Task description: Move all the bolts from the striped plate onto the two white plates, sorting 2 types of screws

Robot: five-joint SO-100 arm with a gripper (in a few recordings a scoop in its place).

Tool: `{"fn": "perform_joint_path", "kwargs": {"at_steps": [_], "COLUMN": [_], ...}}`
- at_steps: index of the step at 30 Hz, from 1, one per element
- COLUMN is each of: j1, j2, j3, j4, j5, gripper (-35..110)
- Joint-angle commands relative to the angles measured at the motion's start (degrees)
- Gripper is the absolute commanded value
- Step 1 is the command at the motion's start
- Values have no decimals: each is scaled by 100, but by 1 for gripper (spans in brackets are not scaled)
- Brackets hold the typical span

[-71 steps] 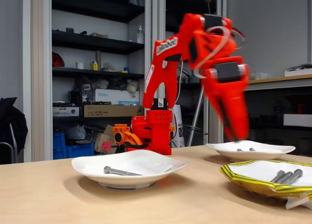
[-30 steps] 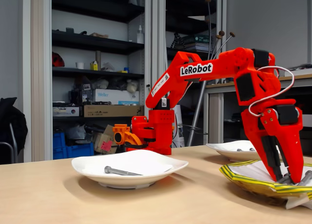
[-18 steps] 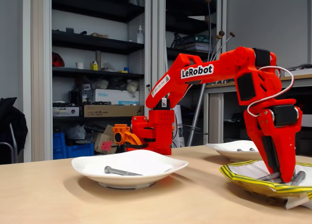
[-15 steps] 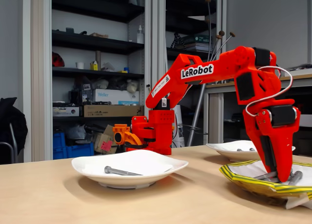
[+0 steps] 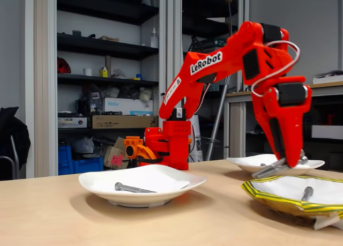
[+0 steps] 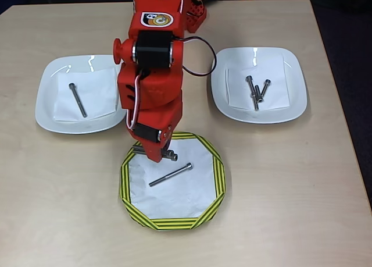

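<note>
Light wood table (image 5: 64, 214). Behind it, tall dark shelving (image 5: 102, 53) crammed with boxes; blue crates (image 5: 80, 159) on floor; grey wall (image 5: 305, 31) at right.

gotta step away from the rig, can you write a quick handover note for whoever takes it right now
Gripper: shut on two long bolts, lifted clear above the striped plate; in the overhead view the bolts' ends stick out under the fingers.
Striped plate: one long bolt lies on it.
White plate on the left of the overhead view: one long bolt.
White plate on the right: three shorter bolts.
Done: four bolts sorted.
Left: carry the held bolts to the left plate, probably, then fetch the last one.
</note>
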Motion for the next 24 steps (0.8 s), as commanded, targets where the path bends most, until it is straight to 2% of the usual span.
{"fn": "perform_joint_path", "kwargs": {"at_steps": [1, 15, 24], "j1": [387, 2109, 3059], "j2": [914, 2575, 2953], "j3": [501, 2865, 4096], "j4": [88, -79, -281], "j5": [132, -404, -642], "gripper": [0, 0, 0]}}
